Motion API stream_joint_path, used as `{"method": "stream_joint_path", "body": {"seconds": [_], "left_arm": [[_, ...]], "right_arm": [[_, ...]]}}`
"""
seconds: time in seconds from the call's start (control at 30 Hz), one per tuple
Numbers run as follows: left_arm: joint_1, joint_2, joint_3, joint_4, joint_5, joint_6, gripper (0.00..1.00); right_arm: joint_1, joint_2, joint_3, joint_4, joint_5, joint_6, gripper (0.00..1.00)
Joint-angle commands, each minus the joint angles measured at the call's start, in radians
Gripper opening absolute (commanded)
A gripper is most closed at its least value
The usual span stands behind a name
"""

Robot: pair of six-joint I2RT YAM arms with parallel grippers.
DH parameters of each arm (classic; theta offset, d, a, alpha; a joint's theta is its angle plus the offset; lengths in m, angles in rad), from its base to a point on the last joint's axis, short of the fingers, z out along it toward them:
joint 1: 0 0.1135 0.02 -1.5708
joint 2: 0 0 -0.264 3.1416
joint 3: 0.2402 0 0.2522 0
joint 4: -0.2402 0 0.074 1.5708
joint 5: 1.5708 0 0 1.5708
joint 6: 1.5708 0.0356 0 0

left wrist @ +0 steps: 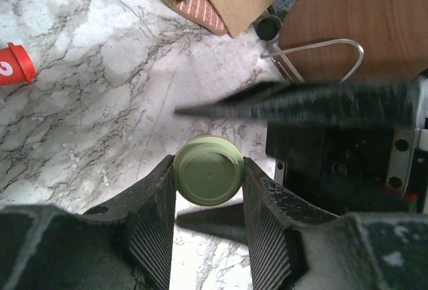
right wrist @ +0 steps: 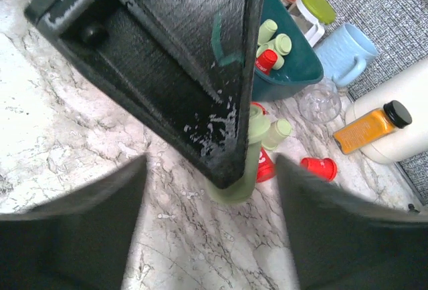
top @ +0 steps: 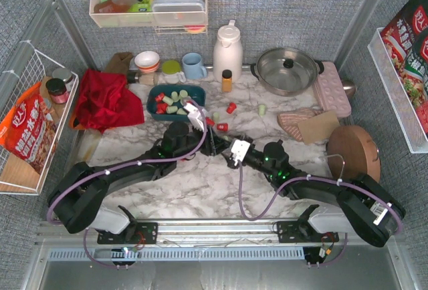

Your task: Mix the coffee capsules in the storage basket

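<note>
Left arm reaches forward and right over the mid tabletop (top: 200, 190). I read the left gripper (left wrist: 208, 175) as pinching a green capsule (left wrist: 208, 168). Right arm stretches left to meet it, right gripper (right wrist: 210, 193) spread wide. Basket (top: 152, 97) lies just behind, holding red and green capsules (top: 175, 103). A few loose capsules (top: 231, 107) lie nearby.

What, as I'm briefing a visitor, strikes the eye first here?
Mid-table, the left gripper clamps a pale green capsule. Behind it sits the teal basket holding red and green capsules, with a bright red cloth crumpled to its left.
</note>
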Motion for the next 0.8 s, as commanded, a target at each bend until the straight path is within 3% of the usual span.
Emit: {"method": "stream_joint_path", "body": {"seconds": [0.0, 0.23, 0.4, 0.5, 0.6, 0.67, 0.77], "left_arm": [[0.001, -0.033, -0.018, 0.049, -0.051, 0.008, 0.37], [0.001, -0.146, -0.057, -0.049, -0.276, 0.043, 0.36], [0.000, -0.251, -0.098, -0.102, -0.458, 0.077, 0.36], [0.002, -0.294, -0.119, -0.102, -0.601, 0.106, 0.36], [0.024, -0.290, -0.106, -0.093, -0.720, 0.197, 0.44], [0.076, -0.246, -0.065, -0.104, -0.729, 0.232, 0.47], [0.192, -0.138, 0.030, -0.143, -0.672, 0.243, 0.47]], "right_arm": [[0.004, -0.002, 0.006, 0.014, -0.013, 0.008, 0.98], [0.003, -0.007, 0.010, 0.028, 0.105, 0.049, 0.99], [-0.001, -0.039, 0.024, 0.008, 0.309, 0.171, 0.99], [-0.012, -0.071, 0.082, -0.122, 0.496, 0.345, 0.99], [-0.049, -0.099, 0.192, -0.385, 0.631, 0.517, 0.99], [-0.083, -0.098, 0.220, -0.457, 0.623, 0.574, 0.99], [-0.111, -0.085, 0.190, -0.419, 0.671, 0.657, 0.99]]}}
